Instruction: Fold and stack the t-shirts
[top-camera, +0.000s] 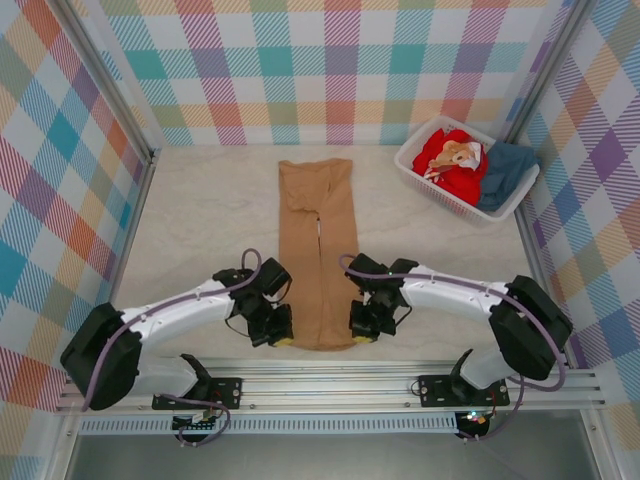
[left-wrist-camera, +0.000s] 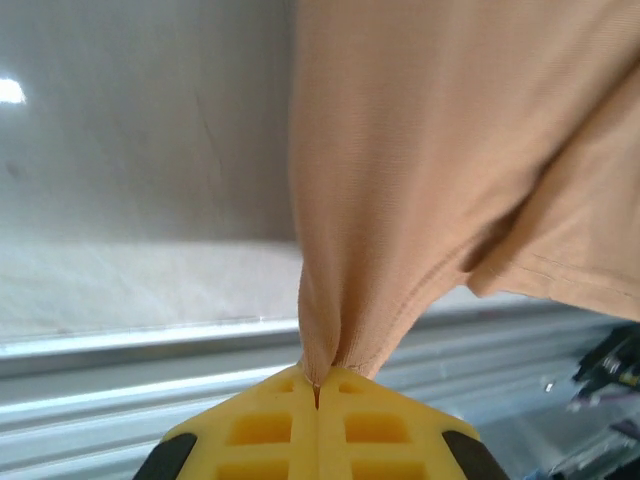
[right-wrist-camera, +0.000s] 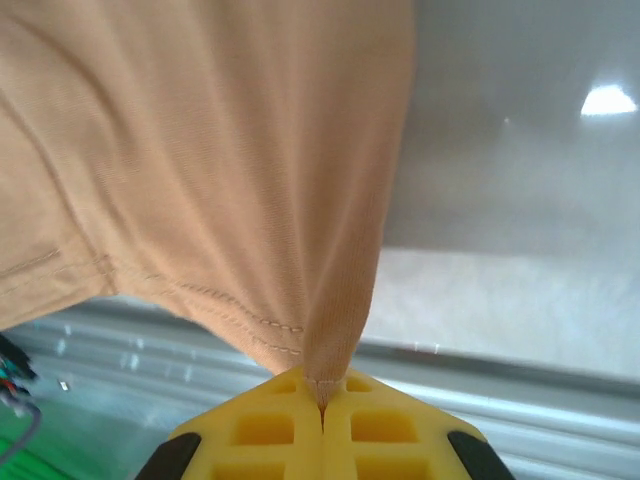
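Note:
The tan-brown t-shirt (top-camera: 317, 250) lies as a long narrow folded strip down the middle of the table, print hidden. My left gripper (top-camera: 281, 339) is shut on its near left corner; the yellow fingers pinch a fold of tan cloth (left-wrist-camera: 400, 180) in the left wrist view. On the near right corner my right gripper (top-camera: 357, 335) is also shut, with the hemmed cloth (right-wrist-camera: 230, 170) rising from its yellow fingertips. Both near corners are lifted slightly off the table. The red printed t-shirt (top-camera: 452, 160) and the dark teal t-shirt (top-camera: 505, 172) lie in the basket.
A white slatted basket (top-camera: 422, 176) stands at the back right corner. Checked walls close in the table on three sides. A metal rail (top-camera: 330, 385) runs along the near edge under both grippers.

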